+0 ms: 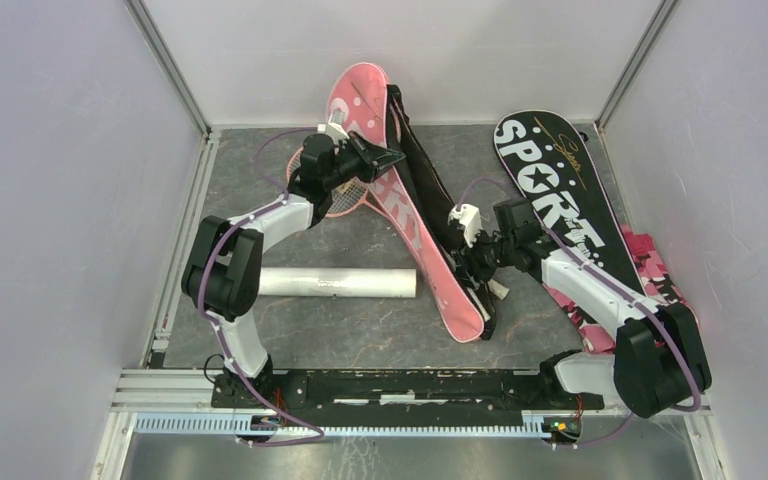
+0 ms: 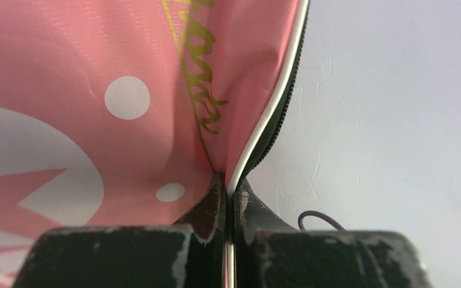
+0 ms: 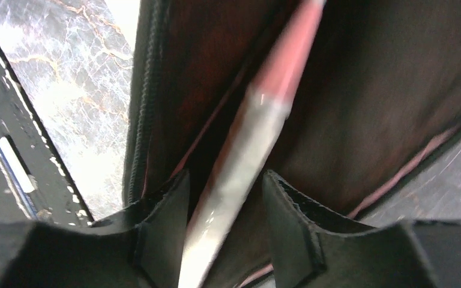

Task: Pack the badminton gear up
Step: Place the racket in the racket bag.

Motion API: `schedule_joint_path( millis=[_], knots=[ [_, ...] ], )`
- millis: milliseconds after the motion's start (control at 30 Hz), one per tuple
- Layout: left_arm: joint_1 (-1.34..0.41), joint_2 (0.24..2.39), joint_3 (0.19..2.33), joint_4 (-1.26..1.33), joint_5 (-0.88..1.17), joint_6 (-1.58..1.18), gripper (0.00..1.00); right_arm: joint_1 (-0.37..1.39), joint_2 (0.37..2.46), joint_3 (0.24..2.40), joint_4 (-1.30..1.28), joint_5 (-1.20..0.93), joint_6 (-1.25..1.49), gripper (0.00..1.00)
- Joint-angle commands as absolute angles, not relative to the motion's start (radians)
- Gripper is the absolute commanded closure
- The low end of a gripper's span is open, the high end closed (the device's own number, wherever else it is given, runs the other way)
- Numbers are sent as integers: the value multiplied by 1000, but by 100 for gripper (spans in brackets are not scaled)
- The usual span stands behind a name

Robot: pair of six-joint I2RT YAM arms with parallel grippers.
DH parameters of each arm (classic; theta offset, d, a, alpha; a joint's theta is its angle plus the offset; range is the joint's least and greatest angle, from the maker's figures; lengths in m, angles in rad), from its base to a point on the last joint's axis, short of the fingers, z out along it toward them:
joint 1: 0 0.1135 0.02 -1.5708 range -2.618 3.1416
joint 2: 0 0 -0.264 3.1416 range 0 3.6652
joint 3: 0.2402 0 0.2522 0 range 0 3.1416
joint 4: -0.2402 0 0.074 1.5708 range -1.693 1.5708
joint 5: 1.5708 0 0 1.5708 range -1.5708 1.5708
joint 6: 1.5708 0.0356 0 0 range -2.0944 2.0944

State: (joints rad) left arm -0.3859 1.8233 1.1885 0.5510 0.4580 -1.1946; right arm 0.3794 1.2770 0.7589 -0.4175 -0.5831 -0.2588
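A pink racket cover (image 1: 415,230) lies diagonally across the middle of the floor, its black zip edge (image 1: 425,180) opened upward. My left gripper (image 1: 385,160) is shut on the cover's white-piped rim (image 2: 264,120) near its wide end. A racket head (image 1: 345,200) shows just below that gripper. My right gripper (image 1: 475,262) is at the cover's narrow end. In the right wrist view its fingers (image 3: 168,204) stand apart around a white and pink racket handle (image 3: 246,156) that runs into the dark inside of the cover. A long white tube (image 1: 338,283) lies left of the cover.
A black cover printed "SPORT" (image 1: 550,180) lies at the right on a pink camouflage cloth (image 1: 660,270). White walls close in the back and both sides. The arms' base rail (image 1: 390,385) runs along the near edge.
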Motion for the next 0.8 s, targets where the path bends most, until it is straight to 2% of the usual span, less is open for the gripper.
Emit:
schedule_joint_path(
  millis=[0, 67, 167, 500, 767],
  knots=[
    [-401, 1823, 1228, 601, 571, -1264, 98, 396, 1299, 832, -367, -668, -369, 40],
    [-400, 1824, 1232, 602, 575, -1254, 98, 396, 1302, 838, -388, -663, -386, 33],
    [-398, 1821, 1233, 602, 579, -1241, 98, 396, 1284, 847, -401, -636, -398, 28],
    [-378, 1801, 1244, 609, 600, -1203, 98, 395, 1174, 1007, -516, -486, -459, 22],
    [-364, 1761, 1304, 553, 668, -1115, 98, 394, 1087, 1108, -515, -268, -411, 19]
  ],
)
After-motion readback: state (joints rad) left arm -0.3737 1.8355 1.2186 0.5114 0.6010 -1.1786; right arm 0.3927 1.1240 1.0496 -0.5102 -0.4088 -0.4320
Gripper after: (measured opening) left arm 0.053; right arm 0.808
